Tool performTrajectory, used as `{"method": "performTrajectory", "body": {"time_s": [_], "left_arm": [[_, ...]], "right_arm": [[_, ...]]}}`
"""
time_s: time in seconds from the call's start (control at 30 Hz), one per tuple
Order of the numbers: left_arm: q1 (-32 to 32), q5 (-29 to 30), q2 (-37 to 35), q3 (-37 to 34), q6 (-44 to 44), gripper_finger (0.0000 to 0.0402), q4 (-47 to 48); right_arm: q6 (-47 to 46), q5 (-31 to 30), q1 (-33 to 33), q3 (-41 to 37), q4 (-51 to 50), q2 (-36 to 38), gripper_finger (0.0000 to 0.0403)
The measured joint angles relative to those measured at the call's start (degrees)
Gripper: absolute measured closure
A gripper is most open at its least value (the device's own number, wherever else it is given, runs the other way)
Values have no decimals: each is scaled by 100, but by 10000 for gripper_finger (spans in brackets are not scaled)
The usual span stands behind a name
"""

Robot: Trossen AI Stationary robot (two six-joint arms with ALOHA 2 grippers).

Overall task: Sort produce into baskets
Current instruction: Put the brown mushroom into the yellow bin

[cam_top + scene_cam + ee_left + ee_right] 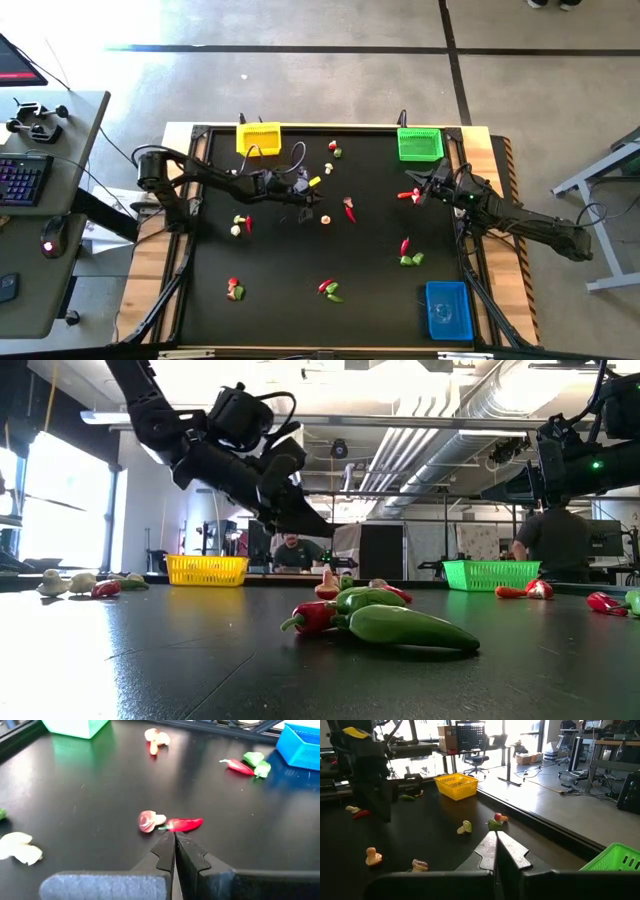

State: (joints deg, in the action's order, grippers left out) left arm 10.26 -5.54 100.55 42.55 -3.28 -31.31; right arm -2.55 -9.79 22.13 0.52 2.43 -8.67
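Small, light toy produce lies scattered on the black table; both of my grippers are closed and hold nothing.

I judge these pieces are hard, smooth plastic, very light and a little slippery, so they can roll or jump out from the pads. I would take the red chilli (184, 824) across the middle of its body, not at the thin tip. It lies touching a cream-pink bulb (148, 820), just in front of my left gripper (174, 840), which hovers above the middle of the table with its fingers pressed together. The right gripper (496, 838) is also fully closed, near the green basket (420, 143). The yellow basket (258, 137) is at the far edge, the blue basket (448, 309) at the near right corner. Nearest the low camera lies a glossy green pepper (410, 627) beside another red chilli.
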Motion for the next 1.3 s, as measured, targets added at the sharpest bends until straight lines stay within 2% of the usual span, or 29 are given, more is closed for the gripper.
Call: {"method": "performTrajectory", "body": {"time_s": [0.17, 0.37, 0.73, 0.87, 1.3], "left_arm": [[-33, -370, 18, 24, 74, 401, 4], [-69, -408, 18, 24, 99, 392, 13], [-365, -425, 18, 24, 436, 299, 275], [-376, -242, 122, 24, 447, 276, 495], [-385, -288, 687, 22, 295, 271, -107]], "right_arm": [[0, -2, 0, 1, -1, 0, 403], [-2, -2, 0, 0, 1, 0, 403], [-2, -2, 0, 2, -1, 0, 403], [-1, -2, 0, 2, -1, 0, 403], [0, 0, 0, 2, -1, 0, 403]]}}
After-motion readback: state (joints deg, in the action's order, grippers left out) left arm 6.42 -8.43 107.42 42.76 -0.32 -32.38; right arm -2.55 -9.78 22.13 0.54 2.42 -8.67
